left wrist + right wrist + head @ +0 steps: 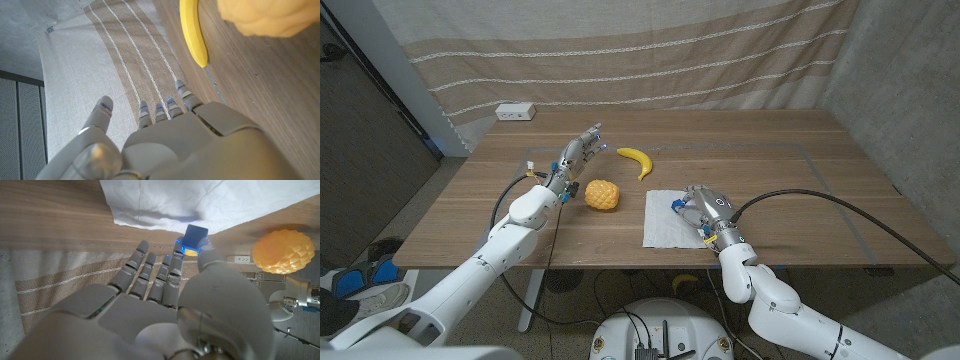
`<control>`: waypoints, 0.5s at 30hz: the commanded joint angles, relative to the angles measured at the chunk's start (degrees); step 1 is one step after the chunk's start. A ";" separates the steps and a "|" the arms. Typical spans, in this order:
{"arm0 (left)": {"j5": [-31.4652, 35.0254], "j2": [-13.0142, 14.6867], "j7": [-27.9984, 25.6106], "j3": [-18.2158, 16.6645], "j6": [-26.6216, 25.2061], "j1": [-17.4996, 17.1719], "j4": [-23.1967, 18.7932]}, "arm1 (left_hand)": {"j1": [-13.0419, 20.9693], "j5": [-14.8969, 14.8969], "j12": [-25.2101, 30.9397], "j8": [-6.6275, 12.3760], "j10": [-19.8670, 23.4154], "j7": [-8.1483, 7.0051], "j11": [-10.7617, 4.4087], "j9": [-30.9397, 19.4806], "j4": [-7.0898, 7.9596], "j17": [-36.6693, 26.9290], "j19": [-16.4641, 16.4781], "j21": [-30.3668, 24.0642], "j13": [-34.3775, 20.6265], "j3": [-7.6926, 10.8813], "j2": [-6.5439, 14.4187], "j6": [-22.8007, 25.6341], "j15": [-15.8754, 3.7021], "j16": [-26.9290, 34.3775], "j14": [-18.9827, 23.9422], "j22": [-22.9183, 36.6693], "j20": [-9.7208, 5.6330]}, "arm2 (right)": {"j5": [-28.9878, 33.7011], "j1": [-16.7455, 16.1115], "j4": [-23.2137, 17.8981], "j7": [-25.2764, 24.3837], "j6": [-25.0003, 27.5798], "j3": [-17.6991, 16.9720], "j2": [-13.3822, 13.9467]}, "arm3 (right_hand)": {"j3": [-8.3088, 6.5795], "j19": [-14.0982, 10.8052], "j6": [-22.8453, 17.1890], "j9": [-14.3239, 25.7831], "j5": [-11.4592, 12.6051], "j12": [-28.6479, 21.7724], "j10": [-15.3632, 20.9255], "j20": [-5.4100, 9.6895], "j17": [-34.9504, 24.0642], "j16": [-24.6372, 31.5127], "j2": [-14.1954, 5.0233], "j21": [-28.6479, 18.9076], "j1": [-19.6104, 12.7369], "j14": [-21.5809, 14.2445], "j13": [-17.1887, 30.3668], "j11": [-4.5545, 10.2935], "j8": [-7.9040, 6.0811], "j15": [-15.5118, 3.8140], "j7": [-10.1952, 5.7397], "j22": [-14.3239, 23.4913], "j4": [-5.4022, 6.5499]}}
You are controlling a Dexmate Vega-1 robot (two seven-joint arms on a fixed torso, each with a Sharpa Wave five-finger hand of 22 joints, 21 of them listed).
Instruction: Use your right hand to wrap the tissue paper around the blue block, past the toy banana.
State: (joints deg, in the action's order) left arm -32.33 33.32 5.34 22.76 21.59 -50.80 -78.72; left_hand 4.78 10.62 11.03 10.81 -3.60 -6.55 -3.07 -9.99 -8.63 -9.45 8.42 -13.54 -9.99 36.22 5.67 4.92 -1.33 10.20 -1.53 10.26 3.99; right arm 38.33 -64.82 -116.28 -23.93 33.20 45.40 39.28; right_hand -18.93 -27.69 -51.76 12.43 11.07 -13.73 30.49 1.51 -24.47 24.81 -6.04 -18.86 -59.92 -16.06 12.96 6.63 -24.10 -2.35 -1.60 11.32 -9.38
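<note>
Right robot hand (pixel 704 210) pinches the blue block (pixel 195 233) over the tissue paper (pixel 665 222); left robot hand (pixel 578 155) spread, idle.

We judge the tissue light, limp and easily torn, so we would lift it by a free edge; the block is small and rigid. The toy banana (pixel 638 159) lies beyond on the desk (pixel 800 160).

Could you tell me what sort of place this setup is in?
Probably a makeshift lab corner: a wooden table against a hung striped curtain, a power strip at its back edge, and toy props such as the banana.
</note>
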 commanded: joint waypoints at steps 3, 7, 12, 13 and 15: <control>-0.22 -0.19 0.91 0.26 0.09 0.44 0.70 | 0.62 -0.16 -0.10 -0.18 0.33 -0.03 -0.10 -0.18 -0.26 -0.13 0.55 0.22 -0.17 0.23 0.93 0.29 -0.06 -0.06 0.20 0.18 -0.27 | -0.17 -1.10 -2.08 2.72 1.92 -0.50 0.93 | 1.85 0.59 6.16 0.87 -0.05 0.91 -1.80 -1.16 0.56 -0.84 2.08 -0.44 1.92 0.46 0.22 -1.49 3.06 -6.77 -1.22 0.06 0.75; -0.24 -0.23 1.11 0.31 0.22 0.52 0.78 | 0.63 -0.16 -0.09 -0.18 0.36 -0.09 -0.18 -0.18 -0.26 -0.13 0.61 0.23 -0.17 0.23 0.93 0.30 0.01 -0.08 0.18 0.18 -0.32 | 0.12 -1.22 -2.70 3.75 3.07 -0.36 1.19 | 3.02 0.77 8.59 0.41 -0.55 1.26 -2.74 -1.88 0.91 -1.39 3.40 -0.41 3.71 0.84 0.25 -2.13 4.38 -5.81 -0.93 -0.01 1.14; -0.35 -0.37 1.13 0.31 0.32 0.46 0.69 | 0.65 -0.16 -0.10 -0.19 0.36 -0.08 -0.17 -0.18 -0.26 -0.13 0.65 0.27 -0.17 0.23 0.93 0.29 0.05 -0.08 0.19 0.18 -0.31 | -0.55 -1.67 -3.52 4.52 3.34 -0.75 1.83 | 4.20 1.44 11.28 0.00 -0.95 1.60 -3.92 -2.46 0.98 -1.91 4.12 -0.15 6.19 1.48 0.27 -2.59 5.88 -5.09 -1.04 -0.07 1.99; -0.17 -0.32 1.20 0.39 0.45 0.48 0.74 | 0.65 -0.16 -0.07 -0.19 0.41 -0.07 -0.18 -0.18 -0.26 -0.13 0.65 0.29 -0.17 0.23 0.93 0.29 0.06 -0.08 0.20 0.18 -0.30 | -0.75 -1.79 -3.58 4.41 3.23 -0.88 1.87 | 4.45 1.56 11.55 -0.06 -0.98 1.65 -4.13 -2.57 0.97 -1.97 4.20 -0.10 6.77 1.53 0.27 -2.92 6.07 -5.02 -0.94 -0.08 2.21; -0.19 -0.33 1.30 0.43 0.49 0.45 0.69 | 0.65 -0.16 -0.06 -0.19 0.44 -0.08 -0.21 -0.18 -0.26 -0.13 0.67 0.30 -0.17 0.23 0.93 0.29 0.08 -0.07 0.22 0.18 -0.31 | -1.15 -2.08 -3.89 4.47 3.20 -1.13 2.09 | 4.92 1.60 12.30 -0.18 -0.98 1.70 -4.41 -2.75 1.02 -2.15 4.57 -0.06 7.73 1.68 0.28 -3.16 6.52 -4.60 -0.73 -0.10 2.47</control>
State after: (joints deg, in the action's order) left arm -32.51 33.09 6.04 23.01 21.59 -50.42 -78.13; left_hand 4.78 10.62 11.03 10.81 -3.60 -6.55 -3.07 -9.99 -8.63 -9.45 8.73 -13.31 -9.99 36.22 5.67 4.92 -1.33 10.20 -1.53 10.26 3.68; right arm 38.35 -65.60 -117.92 -20.85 35.64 45.15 39.97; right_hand -14.53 -26.08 -40.44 12.24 10.16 -12.18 26.38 -0.94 -23.34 23.05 -1.65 -19.08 -53.50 -14.82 12.95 3.79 -18.11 -2.35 -2.37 11.18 -7.02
